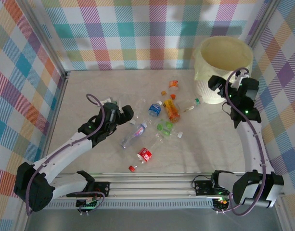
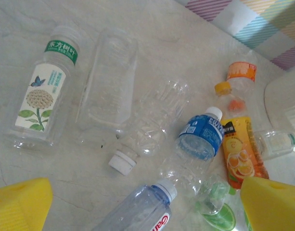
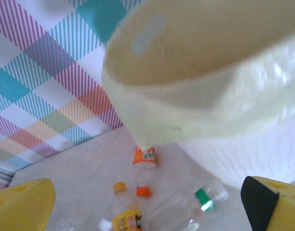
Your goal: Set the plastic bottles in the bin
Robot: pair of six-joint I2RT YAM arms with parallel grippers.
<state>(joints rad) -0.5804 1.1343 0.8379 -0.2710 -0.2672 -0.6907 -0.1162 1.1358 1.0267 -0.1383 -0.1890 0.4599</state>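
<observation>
Several plastic bottles lie scattered mid-table: a red-label one, a blue-label one, an orange juice one and an orange-label one. The cream bin stands at the back right. My left gripper hovers open at the left edge of the pile. In its wrist view a bluish clear bottle lies below the open left gripper, with a flower-label bottle further off. My right gripper is open and empty beside the bin's front wall.
Checked walls close in the table on three sides. A metal rail runs along the near edge. Two caps, one red and one orange, are still on their bottles. A green-cap bottle lies near the bin's foot.
</observation>
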